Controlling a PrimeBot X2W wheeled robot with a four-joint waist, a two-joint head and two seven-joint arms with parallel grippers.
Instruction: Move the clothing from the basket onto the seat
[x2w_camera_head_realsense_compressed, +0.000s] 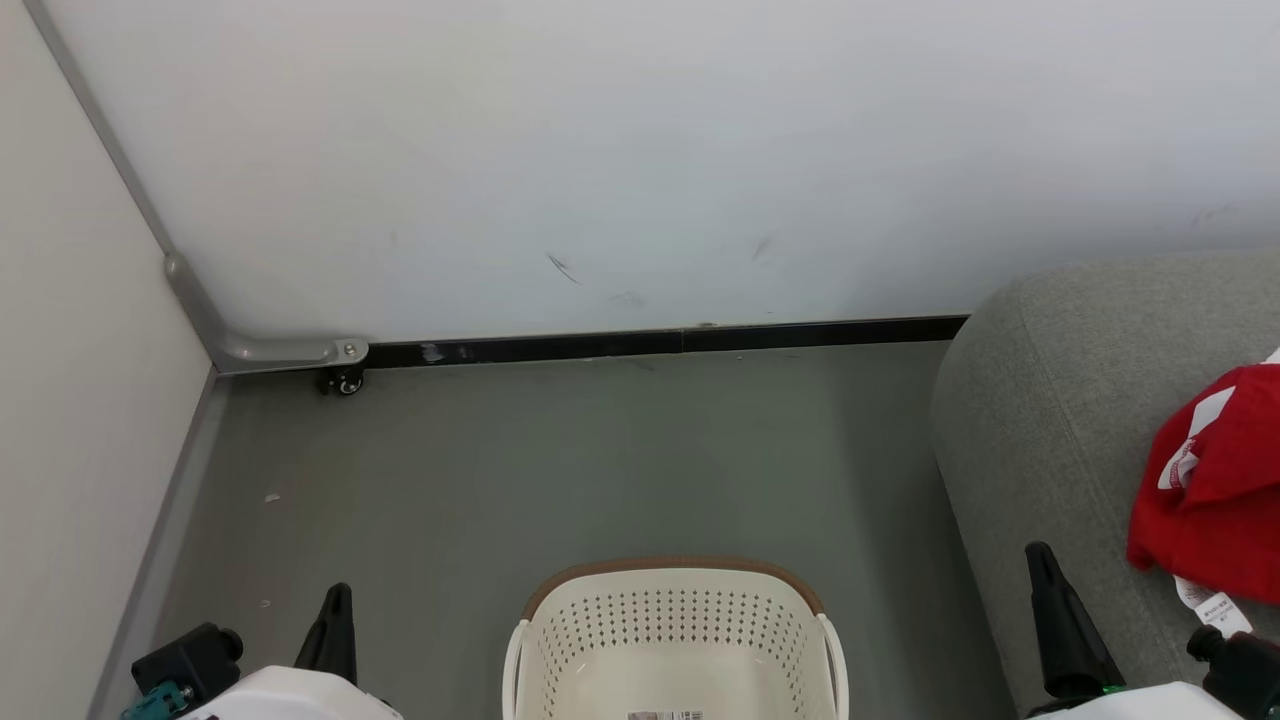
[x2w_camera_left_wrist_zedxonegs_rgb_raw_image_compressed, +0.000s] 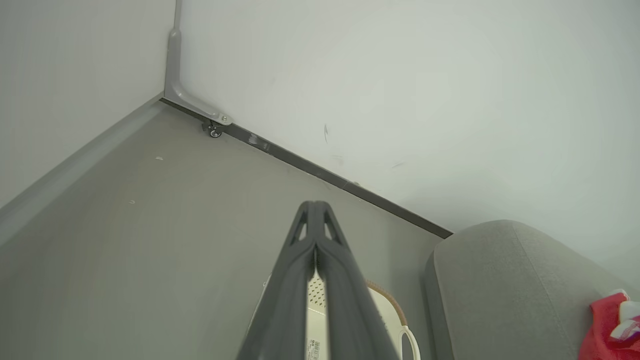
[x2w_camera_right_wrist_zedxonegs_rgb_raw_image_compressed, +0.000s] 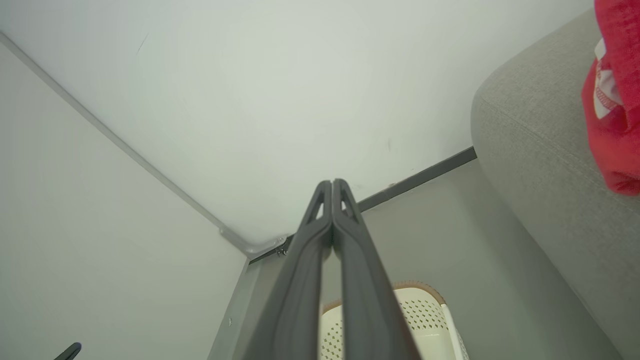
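sticker (x2w_camera_head_realsense_compressed: 664, 715) in basket (x2w_camera_head_realsense_compressed: 680, 620), clothing (x2w_camera_head_realsense_compressed: 1220, 500) tag (x2w_camera_head_realsense_compressed: 1215, 607), unreadable

White wall (x2w_camera_head_realsense_compressed: 640, 150), grey floor (x2w_camera_head_realsense_compressed: 550, 460), black baseboard (x2w_camera_head_realsense_compressed: 660, 343), corner caster (x2w_camera_head_realsense_compressed: 343, 381).

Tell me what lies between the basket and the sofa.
A strip of bare grey floor separates the basket from the sofa; nothing lies on it. The head view shows this, and the right wrist view agrees.

Floor (x2w_camera_head_realsense_compressed: 500, 470): grey, smooth. Bears 1 cream perforated basket (x2w_camera_head_realsense_compressed: 678, 610) with a brown rim band, upright. 1 light-grey sofa (x2w_camera_head_realsense_compressed: 1050, 420) stands near it on the right. 1 small black caster (x2w_camera_head_realsense_compressed: 343, 381) sits in the far left corner. 2 pale specks (x2w_camera_head_realsense_compressed: 271, 497) at left. Sofa bears 1 heap of red clothing (x2w_camera_head_realsense_compressed: 1220, 480), white-trimmed.
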